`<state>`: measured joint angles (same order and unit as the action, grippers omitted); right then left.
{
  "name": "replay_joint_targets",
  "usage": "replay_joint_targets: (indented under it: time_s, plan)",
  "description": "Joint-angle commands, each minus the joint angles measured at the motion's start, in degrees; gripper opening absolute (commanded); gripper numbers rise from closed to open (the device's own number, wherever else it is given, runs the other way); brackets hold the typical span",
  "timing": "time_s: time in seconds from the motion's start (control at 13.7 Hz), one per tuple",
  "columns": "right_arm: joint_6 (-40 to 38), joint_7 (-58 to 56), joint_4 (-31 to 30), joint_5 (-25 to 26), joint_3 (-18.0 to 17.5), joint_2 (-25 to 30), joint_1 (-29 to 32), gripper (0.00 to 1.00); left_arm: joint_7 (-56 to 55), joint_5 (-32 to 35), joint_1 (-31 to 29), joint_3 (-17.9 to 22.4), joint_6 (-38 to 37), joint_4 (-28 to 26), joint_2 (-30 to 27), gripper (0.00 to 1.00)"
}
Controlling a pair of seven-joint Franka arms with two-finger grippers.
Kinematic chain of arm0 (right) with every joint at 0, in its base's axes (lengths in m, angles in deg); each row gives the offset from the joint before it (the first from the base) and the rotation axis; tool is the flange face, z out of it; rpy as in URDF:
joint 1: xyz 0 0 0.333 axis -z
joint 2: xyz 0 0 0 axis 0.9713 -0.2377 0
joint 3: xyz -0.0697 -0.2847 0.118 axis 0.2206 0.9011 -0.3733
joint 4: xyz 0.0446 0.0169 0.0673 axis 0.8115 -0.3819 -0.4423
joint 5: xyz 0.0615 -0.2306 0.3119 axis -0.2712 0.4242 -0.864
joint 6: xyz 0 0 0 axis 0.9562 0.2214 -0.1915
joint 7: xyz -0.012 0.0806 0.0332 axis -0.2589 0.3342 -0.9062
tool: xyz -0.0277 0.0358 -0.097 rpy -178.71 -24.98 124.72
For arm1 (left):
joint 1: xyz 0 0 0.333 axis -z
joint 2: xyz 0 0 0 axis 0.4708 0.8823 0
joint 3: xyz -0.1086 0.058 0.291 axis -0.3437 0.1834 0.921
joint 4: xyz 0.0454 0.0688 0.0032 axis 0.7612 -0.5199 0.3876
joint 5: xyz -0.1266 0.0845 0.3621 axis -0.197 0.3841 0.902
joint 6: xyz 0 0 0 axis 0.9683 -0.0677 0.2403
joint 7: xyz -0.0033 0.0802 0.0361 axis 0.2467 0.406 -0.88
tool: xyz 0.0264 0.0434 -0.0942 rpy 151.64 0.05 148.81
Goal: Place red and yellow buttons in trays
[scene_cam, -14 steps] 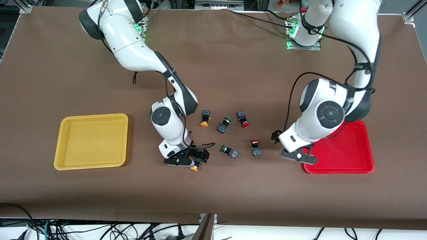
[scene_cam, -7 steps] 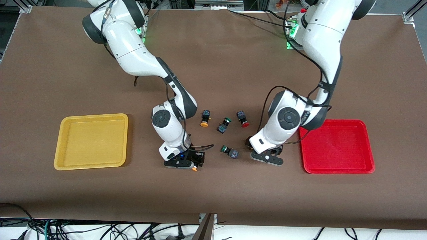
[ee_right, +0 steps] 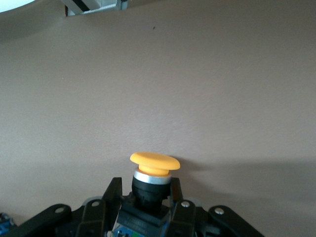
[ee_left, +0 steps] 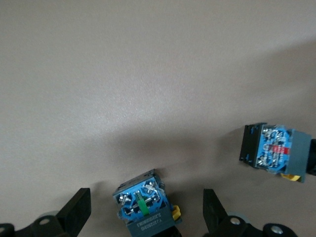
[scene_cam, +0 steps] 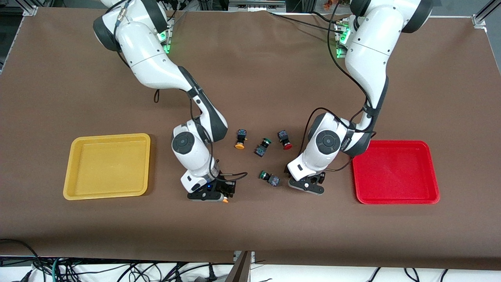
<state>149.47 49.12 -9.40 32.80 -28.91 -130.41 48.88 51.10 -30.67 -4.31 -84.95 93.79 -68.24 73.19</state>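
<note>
My right gripper [scene_cam: 226, 195] is shut on the black body of a yellow-capped button [ee_right: 154, 165], low over the table nearer the front camera than the loose buttons; its cap [scene_cam: 225, 200] sticks out past the fingers [ee_right: 176, 191]. My left gripper [ee_left: 145, 201] stands open, down astride a button [ee_left: 146, 203] whose blue terminal end faces the wrist camera. That button's cap is hidden, and the left hand [scene_cam: 307, 184] covers it in the front view. Loose on the table lie another yellow button [scene_cam: 239, 141] and a red button [scene_cam: 285, 140]. The yellow tray [scene_cam: 106, 168] and red tray [scene_cam: 395, 172] hold nothing.
Two green-capped buttons lie among the others, one [scene_cam: 263, 147] between the loose yellow and red ones, one [scene_cam: 270, 178] beside my left gripper and also seen in the left wrist view [ee_left: 272, 150]. Brown cloth covers the table.
My right gripper closed on the yellow button and shifted slightly toward the front camera. My left arm swung from the red tray's edge to the red-capped button and came down around it.
</note>
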Motion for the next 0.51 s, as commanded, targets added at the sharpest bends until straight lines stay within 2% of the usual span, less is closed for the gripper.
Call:
replay_joint_targets:
  time_s: [0.0,0.15,0.29,0.44]
  plan:
    - [-9.9,-12.2,-1.5,-2.0,-0.9,5.4,5.0,0.00,-0.6,1.3,0.4,0.4,0.6,-1.1,0.0,0.80]
    - [-15.0,-25.8,-6.8,-6.5,-0.8,10.8,9.6,0.00,-0.7,1.2,0.4,0.4,0.6,-1.5,0.0,0.51]
    - [-15.5,-43.0,-19.0,-8.7,-0.7,18.7,16.1,0.00,-0.7,1.2,0.4,0.3,0.6,-1.3,-0.2,0.14]
    - [-15.5,-56.1,-28.4,-8.8,-0.7,23.9,22.8,0.00,-0.7,1.2,0.2,0.2,0.5,-1.4,-0.7,0.07]
